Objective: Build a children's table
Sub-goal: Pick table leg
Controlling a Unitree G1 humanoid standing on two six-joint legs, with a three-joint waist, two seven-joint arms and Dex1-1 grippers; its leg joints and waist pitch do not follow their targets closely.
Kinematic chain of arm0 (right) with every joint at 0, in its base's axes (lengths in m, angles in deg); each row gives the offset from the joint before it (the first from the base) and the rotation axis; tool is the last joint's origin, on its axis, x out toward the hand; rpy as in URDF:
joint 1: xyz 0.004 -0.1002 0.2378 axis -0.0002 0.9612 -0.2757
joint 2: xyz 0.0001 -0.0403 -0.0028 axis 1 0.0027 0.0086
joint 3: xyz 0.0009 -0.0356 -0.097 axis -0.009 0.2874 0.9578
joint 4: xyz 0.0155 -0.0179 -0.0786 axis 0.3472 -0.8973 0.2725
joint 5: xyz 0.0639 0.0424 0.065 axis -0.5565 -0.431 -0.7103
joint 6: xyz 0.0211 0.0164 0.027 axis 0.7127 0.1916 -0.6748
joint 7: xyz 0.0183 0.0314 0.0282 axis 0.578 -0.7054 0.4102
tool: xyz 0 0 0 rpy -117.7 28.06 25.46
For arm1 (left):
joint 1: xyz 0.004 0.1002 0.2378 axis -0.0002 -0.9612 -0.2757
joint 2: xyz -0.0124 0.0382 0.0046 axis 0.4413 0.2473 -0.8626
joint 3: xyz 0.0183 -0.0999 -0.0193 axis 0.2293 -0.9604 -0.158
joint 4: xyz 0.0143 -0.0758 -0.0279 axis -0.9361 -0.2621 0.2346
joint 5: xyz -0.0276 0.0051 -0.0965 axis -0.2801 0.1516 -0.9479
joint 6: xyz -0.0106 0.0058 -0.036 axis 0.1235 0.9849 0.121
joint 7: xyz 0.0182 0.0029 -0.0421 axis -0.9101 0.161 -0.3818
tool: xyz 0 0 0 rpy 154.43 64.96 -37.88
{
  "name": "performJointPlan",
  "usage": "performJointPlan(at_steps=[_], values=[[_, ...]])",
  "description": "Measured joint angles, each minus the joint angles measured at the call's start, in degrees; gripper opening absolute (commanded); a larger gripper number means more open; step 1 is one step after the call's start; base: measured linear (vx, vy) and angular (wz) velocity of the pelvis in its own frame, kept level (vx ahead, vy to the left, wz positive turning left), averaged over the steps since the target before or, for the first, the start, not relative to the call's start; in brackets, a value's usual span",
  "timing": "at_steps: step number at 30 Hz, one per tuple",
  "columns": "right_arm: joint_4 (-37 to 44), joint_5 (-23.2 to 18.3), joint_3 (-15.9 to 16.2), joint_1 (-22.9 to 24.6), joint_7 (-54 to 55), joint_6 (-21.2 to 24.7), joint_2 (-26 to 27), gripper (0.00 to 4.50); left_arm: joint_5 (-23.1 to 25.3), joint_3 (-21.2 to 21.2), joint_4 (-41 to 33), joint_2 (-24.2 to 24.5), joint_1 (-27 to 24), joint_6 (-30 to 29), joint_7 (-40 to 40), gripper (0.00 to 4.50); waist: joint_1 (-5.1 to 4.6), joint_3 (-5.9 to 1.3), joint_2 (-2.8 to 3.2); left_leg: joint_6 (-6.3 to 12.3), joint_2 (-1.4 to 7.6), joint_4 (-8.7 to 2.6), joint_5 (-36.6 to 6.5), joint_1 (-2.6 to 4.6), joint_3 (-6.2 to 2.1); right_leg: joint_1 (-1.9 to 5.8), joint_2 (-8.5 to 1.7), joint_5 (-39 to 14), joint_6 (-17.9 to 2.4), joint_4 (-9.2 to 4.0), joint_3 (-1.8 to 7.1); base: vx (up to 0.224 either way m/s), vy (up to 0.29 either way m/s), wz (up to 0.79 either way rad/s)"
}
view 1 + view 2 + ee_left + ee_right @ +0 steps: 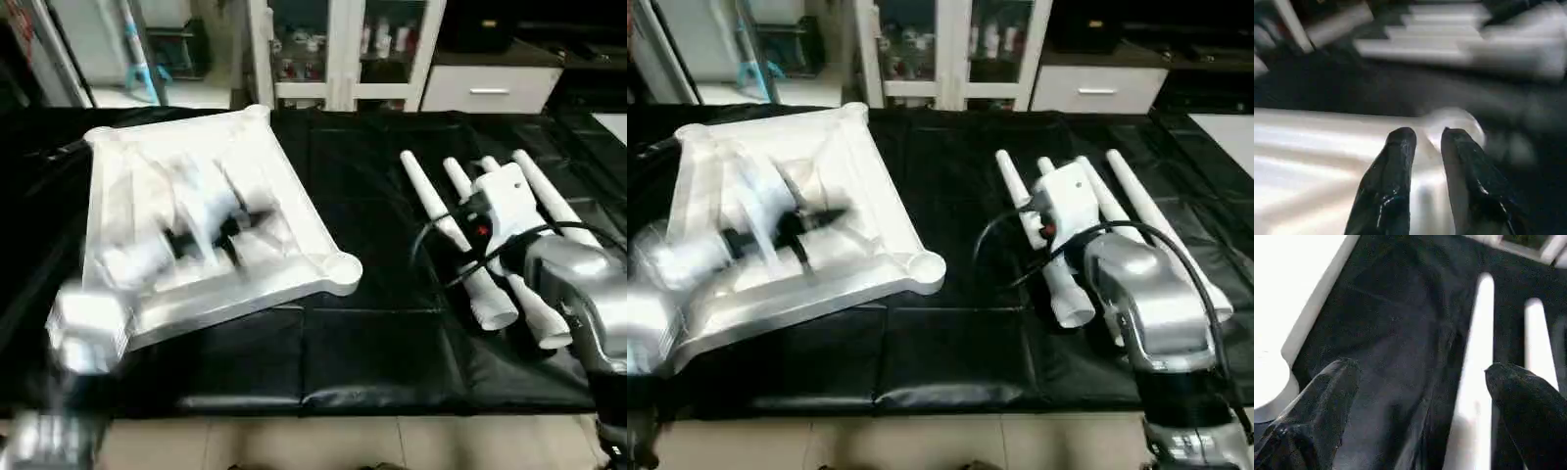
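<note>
Presently, black-draped work table (372, 362) carries all parts. Tabletop (294, 211) lies underside up on robot's L side, ribs showing. Four legs (436, 220) lie side by side on R side, well apart from top. R gripper (1420, 382) over cloth beside legs, fingers wide apart, nothing held. L gripper (1422, 137) above top near corner socket (1459, 125), fingers slightly apart, nothing between.

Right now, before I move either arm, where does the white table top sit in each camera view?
Left eye view: table top in the picture's left half, set askew.
Right eye view: table top again on the left, nearer the edge.
Left wrist view: table top under the left gripper.
Right wrist view: table top beside the right gripper, opposite the legs.
Shared landmark: the rounded corner socket.
</note>
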Motion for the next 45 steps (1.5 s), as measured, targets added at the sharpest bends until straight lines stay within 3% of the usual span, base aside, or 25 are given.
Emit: performJointPlan(at_steps=[2,7,17,18,31,37,45], values=[[-3.82,1.50,-0.09,-1.73,2.55,1.76,0.16,4.50,0.32,1.75,-2.93,0.28,-0.67,-1.48,-0.57,1.17,0.10,0.00,-0.01,0.00,0.00,0.23,0.02,-0.37,-0.01,-0.33,-0.04,0.00,0.00,0.24,0.00,0.000,0.000,0.00],[-16.88,2.16,-1.93,-10.56,5.91,8.92,0.91,4.50,-4.21,4.92,-14.03,0.12,0.92,-9.33,-1.68,1.17,-0.17,0.02,-0.05,-0.01,-0.01,0.56,0.01,-0.33,0.02,-0.32,-0.08,0.02,-0.04,0.48,0.08,0.000,0.000,0.00],[-28.34,1.79,0.43,-12.57,1.34,12.72,0.27,4.50,-3.96,8.08,-18.20,2.80,1.86,-13.64,-3.13,1.17,-0.30,0.03,-0.33,0.00,0.00,0.72,0.01,-0.39,-0.01,-0.32,-0.07,0.02,-0.03,0.59,0.08,0.000,0.000,0.00],[-29.24,1.79,0.56,-12.78,1.16,12.81,0.27,4.20,-3.99,8.10,-18.67,3.22,2.12,-14.11,-3.11,1.24,-0.27,0.03,-0.33,0.00,0.00,0.72,0.01,-0.39,0.00,-0.32,-0.07,0.02,-0.03,0.59,0.08,0.000,0.000,0.00],[-33.87,0.33,-0.82,-14.22,-1.24,13.29,0.71,3.15,-4.45,8.25,-20.49,3.44,3.11,-16.76,-3.00,1.24,-0.24,0.01,-0.65,0.00,0.00,0.87,0.01,-0.41,-0.01,-0.30,-0.09,0.03,-0.04,0.68,0.08,0.000,0.000,0.00],[-35.34,-0.17,-1.91,-14.26,-1.37,13.20,1.03,2.68,-6.23,8.23,-21.21,3.74,3.78,-19.66,-3.17,1.77,-0.22,-0.05,-1.13,0.00,0.01,0.88,0.01,-0.41,-0.01,-0.29,-0.09,0.03,-0.04,0.69,0.07,0.000,0.000,0.00],[-36.57,-1.45,-6.74,-14.39,1.04,13.57,1.77,1.97,-7.58,6.74,-20.48,1.24,6.23,-20.10,-1.89,2.42,-0.21,-0.07,-1.21,-0.01,0.01,0.92,0.01,-0.42,-0.02,-0.29,-0.09,0.06,-0.08,0.70,0.07,0.000,0.000,0.00]])
